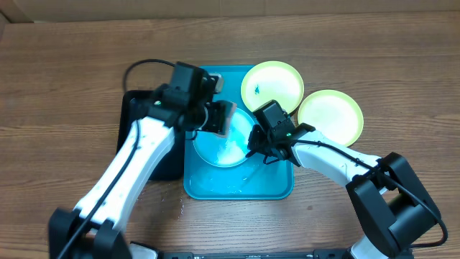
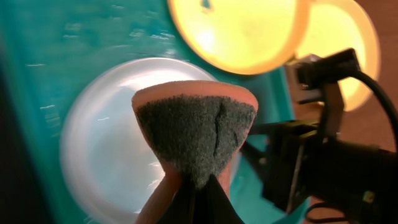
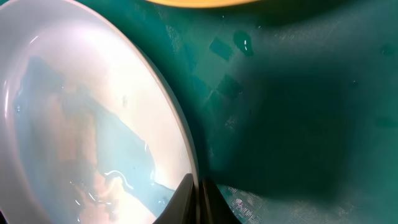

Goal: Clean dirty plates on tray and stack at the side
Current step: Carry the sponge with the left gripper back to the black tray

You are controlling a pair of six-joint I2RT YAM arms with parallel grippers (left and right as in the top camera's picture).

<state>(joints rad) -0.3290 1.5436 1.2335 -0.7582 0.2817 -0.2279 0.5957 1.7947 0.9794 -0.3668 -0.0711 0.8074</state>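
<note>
Scrubbing is over: left fingers (image 2: 217, 205) pinch the sponge (image 2: 196, 137) just above the blue-rimmed plate (image 1: 215, 150) in the tray (image 1: 215, 188). Right fingers (image 3: 208, 200) pinch that plate's rim. Next, set the sponge down in the black tray.

A brown wood-grain table (image 1: 57, 72) carries everything in the scene and fills nearly the whole overhead view. A black rectangular plastic tray (image 1: 131, 108) with rounded corners lies flat on it, a little left of the table's middle and partly covered from above. Just right of that tray, near the table's centre, is an orange foam sponge (image 2: 196, 134) with a dark grey scouring face. It is raised off the table and squeezed narrow at its lower end. Beyond the table's far edge runs a pale tan strip (image 1: 237, 4), too little of it showing to identify.
</note>
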